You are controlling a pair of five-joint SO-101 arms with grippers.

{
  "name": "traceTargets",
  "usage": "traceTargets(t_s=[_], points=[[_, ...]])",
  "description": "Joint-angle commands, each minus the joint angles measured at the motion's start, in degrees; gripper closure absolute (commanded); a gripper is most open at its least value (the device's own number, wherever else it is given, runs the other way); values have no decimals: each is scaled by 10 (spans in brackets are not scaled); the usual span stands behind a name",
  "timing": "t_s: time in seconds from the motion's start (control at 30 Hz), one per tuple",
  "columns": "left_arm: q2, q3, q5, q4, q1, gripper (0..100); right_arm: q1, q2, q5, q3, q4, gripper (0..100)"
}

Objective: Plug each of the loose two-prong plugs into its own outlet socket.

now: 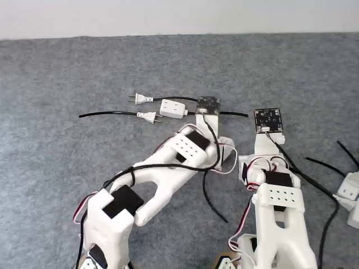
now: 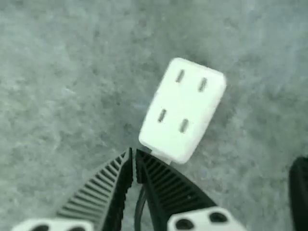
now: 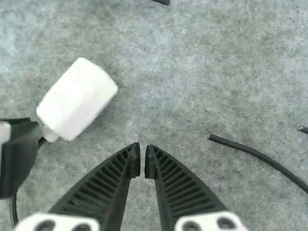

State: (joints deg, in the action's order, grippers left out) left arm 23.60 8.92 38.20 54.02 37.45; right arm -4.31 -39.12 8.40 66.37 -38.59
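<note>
A white outlet block (image 1: 173,108) lies on the grey carpet, its two pairs of slots (image 2: 183,108) facing up. Two loose white two-prong plugs lie just left of it, one farther back (image 1: 143,99) and one nearer (image 1: 148,116), each on a black cord. My left gripper (image 2: 134,156) is shut, its tips at the block's cord end, and a black cord shows between the fingers lower down. My right gripper (image 3: 142,149) is shut over bare carpet, apart from the block (image 3: 77,103).
A black cord end (image 3: 210,138) lies on the carpet near my right gripper. More white plug parts (image 1: 350,188) and black cords sit at the table's right edge. Open carpet stretches to the left and at the back.
</note>
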Motion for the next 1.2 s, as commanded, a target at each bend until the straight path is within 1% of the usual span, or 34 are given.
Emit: traceTargets(t_s=[0.0, 0.2, 0.3, 0.37, 0.43, 0.53, 0.57, 0.67, 0.73, 0.83, 0.9, 1.0, 1.17], points=[[-38, -3, 3, -16, 4, 987, 1, -12, 6, -6, 9, 969], [-66, 15, 1, -11, -24, 987, 5, -13, 4, -6, 8, 969], [-117, 58, -30, -12, -38, 987, 7, -14, -1, -14, 15, 973], [-167, 107, -42, -20, -40, 987, 14, -14, -18, -19, 30, 973], [-216, 174, -47, -58, -35, 987, 27, -13, -41, -21, 48, 973], [-287, 276, -47, -142, -34, 987, 55, -13, -48, -22, 71, 973], [-309, 304, -52, -158, -35, 987, 65, -13, -50, -22, 82, 973], [-358, 358, -84, -163, -40, 987, 98, -6, -80, -41, 104, 973], [-377, 379, -91, -160, -55, 987, 118, -6, -95, -50, 108, 971], [-365, 383, -91, -190, -74, 987, 160, -5, -102, -46, 138, 969], [-347, 378, -91, -217, -81, 987, 174, 8, -101, -43, 161, 969], [-321, 353, -91, -220, -93, 987, 175, 57, -101, -59, 209, 969], [-302, 333, -91, -220, -113, 987, 173, 176, -101, -138, 212, 969]])
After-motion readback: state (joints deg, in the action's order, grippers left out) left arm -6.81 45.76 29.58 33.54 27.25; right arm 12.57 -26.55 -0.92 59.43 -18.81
